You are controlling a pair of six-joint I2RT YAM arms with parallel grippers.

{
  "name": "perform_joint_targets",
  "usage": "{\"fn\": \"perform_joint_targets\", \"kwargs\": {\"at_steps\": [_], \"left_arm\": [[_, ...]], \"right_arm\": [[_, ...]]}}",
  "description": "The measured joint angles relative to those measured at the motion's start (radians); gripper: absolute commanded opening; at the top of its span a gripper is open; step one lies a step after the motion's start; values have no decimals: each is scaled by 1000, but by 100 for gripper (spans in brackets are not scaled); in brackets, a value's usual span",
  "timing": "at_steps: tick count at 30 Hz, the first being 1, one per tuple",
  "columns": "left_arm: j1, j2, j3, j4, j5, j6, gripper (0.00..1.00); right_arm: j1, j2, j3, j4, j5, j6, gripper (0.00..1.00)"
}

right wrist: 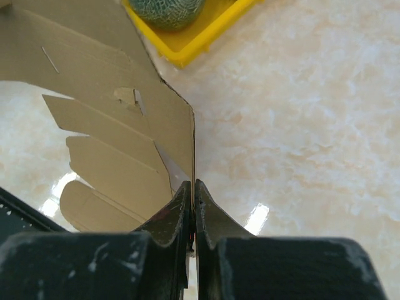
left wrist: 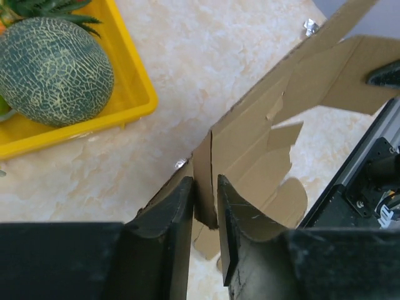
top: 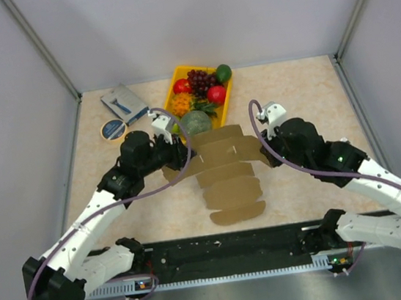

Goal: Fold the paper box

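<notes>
Jaws grip the plain brown corrugated-cardboard paper box [top: 227, 169] from both sides, left gripper [left wrist: 205, 209] on one flap, right gripper [right wrist: 194, 200] on the opposite edge. The sheet lies between the arms, beside the yellow plastic tray [left wrist: 134, 87]. Raising the side walls looks like the step in hand; next, each flap needs turning upright along its crease.
</notes>
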Motion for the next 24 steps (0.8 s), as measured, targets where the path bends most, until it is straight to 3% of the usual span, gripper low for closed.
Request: {"fn": "perform_joint_targets", "kwargs": {"at_steps": [1, 2, 5, 6, 10, 15, 19, 24], "left_arm": [[0, 7, 9, -3, 0, 11, 20], [0, 15, 20, -5, -1, 23, 18], [1, 41, 62, -16, -2, 64, 4], [1, 53, 81, -23, 1, 80, 1], [1, 97, 149, -53, 24, 152, 0], [1, 107, 161, -80, 57, 204, 0], [1, 107, 161, -86, 119, 234, 0], [1, 106, 161, -91, 238, 286, 0]], "right_arm": [[0, -7, -11, 0, -13, 15, 0], [-1, -15, -24, 0, -23, 28, 24], [-2, -44, -50, -7, -48, 53, 74], [-2, -55, -53, -12, -55, 49, 78], [-2, -85, -33, -34, -66, -14, 85], [-3, 15, 154, -42, -116, -153, 86], [-77, 139, 289, -9, -314, -283, 84], [-186, 275, 346, -5, -586, -423, 82]]}}
